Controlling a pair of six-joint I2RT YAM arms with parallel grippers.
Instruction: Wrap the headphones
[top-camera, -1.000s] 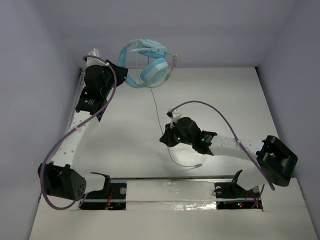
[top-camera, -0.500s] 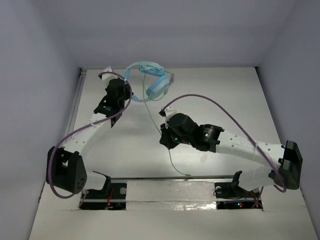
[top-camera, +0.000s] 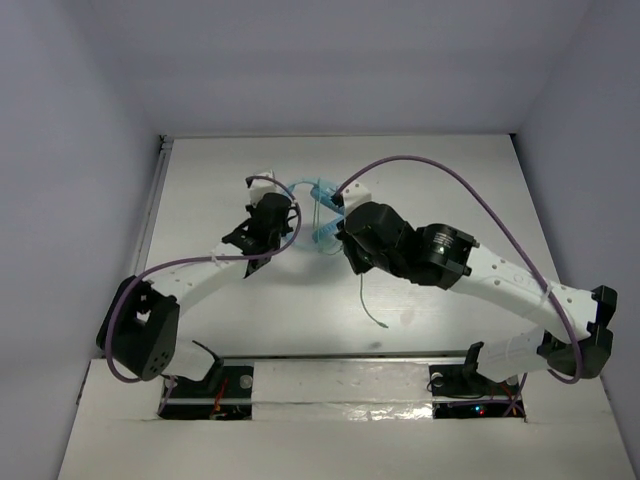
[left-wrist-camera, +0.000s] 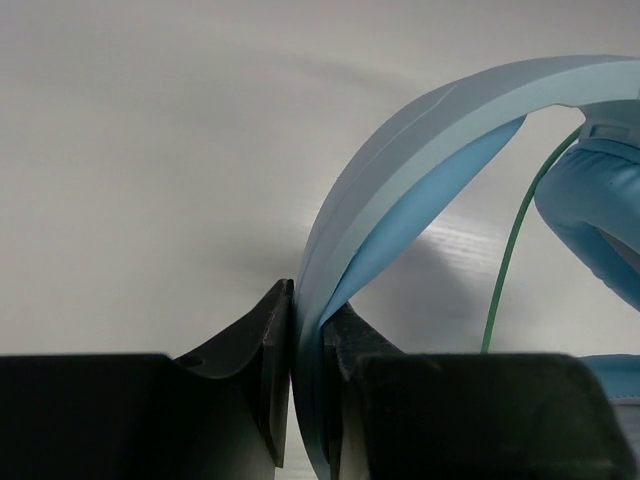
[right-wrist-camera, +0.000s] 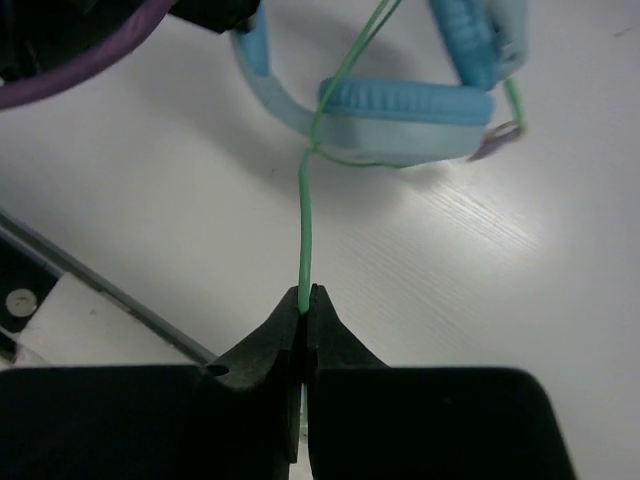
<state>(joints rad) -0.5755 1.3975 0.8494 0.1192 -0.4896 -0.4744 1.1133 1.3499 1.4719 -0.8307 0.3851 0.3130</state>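
Two arms meet at the centre of the top view, and their black wrists hide only parts of the headphones (top-camera: 318, 212); both light blue ear cups and part of the headband show just above mid-frame. On the left, the left arm (top-camera: 190, 285) reaches up and rightward from the lower left. Its left gripper (top-camera: 288, 212) is clamped on the padded headband (left-wrist-camera: 400, 200), which arches to the upper right of the wrist view and is cut off at the edge. On the right, the right arm (top-camera: 500, 280) bends in from the lower right. The right gripper (right-wrist-camera: 306, 300) is pinched tight on the thin green cable (right-wrist-camera: 304, 240). The cable's loose end trails down the table (top-camera: 450, 180) below the wrist.
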